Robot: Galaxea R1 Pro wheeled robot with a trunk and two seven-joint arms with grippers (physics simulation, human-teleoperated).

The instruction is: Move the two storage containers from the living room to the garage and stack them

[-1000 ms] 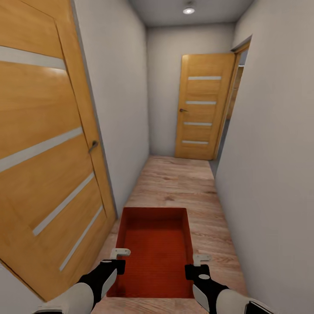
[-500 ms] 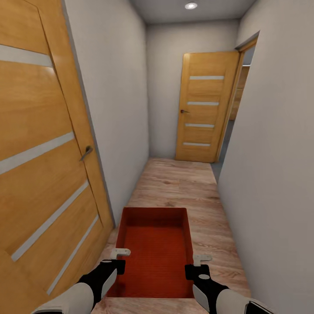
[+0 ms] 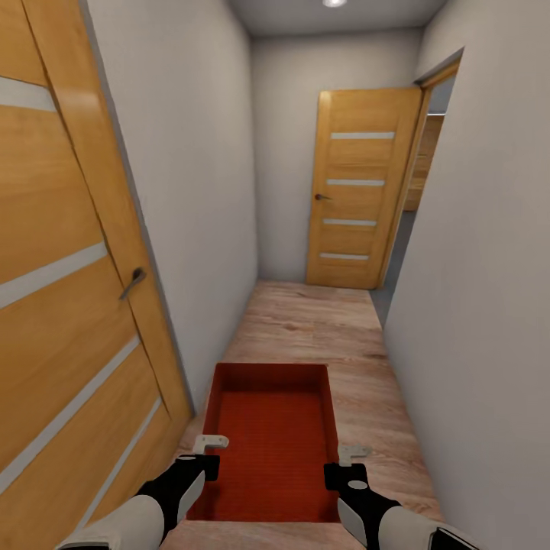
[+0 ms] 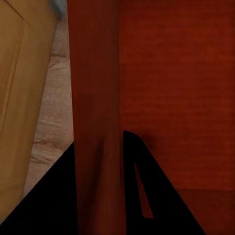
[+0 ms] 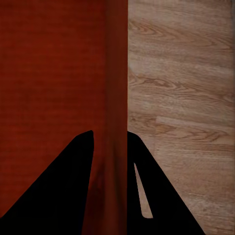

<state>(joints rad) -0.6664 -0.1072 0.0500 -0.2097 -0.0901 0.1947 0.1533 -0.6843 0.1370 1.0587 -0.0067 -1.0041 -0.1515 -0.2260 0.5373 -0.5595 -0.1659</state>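
Transit step: left fingers (image 3: 208,449) and right fingers (image 3: 350,460) each pinch a side wall of one storage container (image 3: 275,435); next, steer toward the open doorway (image 3: 416,206) ahead.

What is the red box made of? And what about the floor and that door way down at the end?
The red box looks like matte plastic: even color, faint ribbed lines inside, though a render leaves it open. The floor looks like light wood planks with visible grain and knots. The door looks like honey-colored wood with pale strips, perhaps frosted glass, and a dark metal-looking handle.
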